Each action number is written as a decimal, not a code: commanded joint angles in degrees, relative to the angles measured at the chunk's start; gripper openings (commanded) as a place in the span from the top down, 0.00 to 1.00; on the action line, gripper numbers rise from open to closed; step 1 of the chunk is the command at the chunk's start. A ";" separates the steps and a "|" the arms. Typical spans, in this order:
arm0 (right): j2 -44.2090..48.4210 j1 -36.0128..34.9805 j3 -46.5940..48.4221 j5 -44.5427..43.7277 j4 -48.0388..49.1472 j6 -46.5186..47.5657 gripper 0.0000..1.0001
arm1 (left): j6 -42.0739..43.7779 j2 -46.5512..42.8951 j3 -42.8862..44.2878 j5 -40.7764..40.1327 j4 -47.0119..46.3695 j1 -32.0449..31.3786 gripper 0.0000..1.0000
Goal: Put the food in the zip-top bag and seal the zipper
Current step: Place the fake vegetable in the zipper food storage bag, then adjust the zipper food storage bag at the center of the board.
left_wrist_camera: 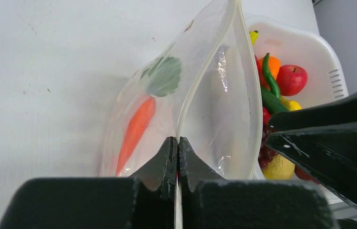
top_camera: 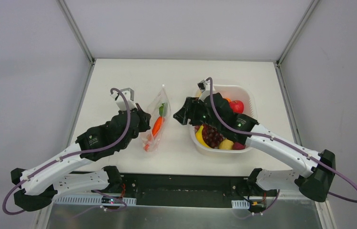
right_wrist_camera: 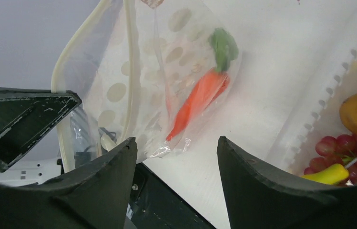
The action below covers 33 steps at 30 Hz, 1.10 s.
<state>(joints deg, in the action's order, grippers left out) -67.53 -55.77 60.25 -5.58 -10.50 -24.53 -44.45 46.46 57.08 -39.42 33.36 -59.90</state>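
Observation:
The dotted clear zip-top bag [top_camera: 155, 125] hangs over the table between the arms, mouth open, with an orange carrot [top_camera: 157, 125] inside. My left gripper [top_camera: 146, 125] is shut on the bag's zipper strip [left_wrist_camera: 191, 90], pinching one lip at the jaws [left_wrist_camera: 177, 141]; the carrot [left_wrist_camera: 136, 126] shows through the plastic. My right gripper [top_camera: 179, 116] is open and empty beside the bag's right side. In the right wrist view it [right_wrist_camera: 174, 143] faces the bag [right_wrist_camera: 138, 90] and the carrot [right_wrist_camera: 200, 95]. More food lies in the basket: a red apple [top_camera: 236, 106], grapes [top_camera: 211, 135], a lemon [top_camera: 226, 144].
The white basket [top_camera: 244, 91] stands right of the bag under the right arm; it also shows in the left wrist view [left_wrist_camera: 305, 45] and in the right wrist view [right_wrist_camera: 326, 98]. The table's black front edge runs just below the bag.

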 commanded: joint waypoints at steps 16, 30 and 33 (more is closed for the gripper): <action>-8.10 0.34 7.96 14.36 5.02 -6.43 0.32 | 3.32 2.94 3.64 -2.09 2.98 0.40 1.00; 1.00 6.80 0.66 -2.48 -0.81 3.19 0.23 | 4.52 -0.04 3.43 -5.22 6.76 0.35 1.00; 3.41 15.36 -3.06 0.29 -4.34 5.20 0.29 | 4.63 -0.69 2.73 -4.66 6.74 0.39 1.00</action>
<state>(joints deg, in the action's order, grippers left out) -68.38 -48.80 60.49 -2.42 -10.15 -24.27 -41.04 46.89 59.88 -42.24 39.83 -59.90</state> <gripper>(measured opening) 0.737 0.010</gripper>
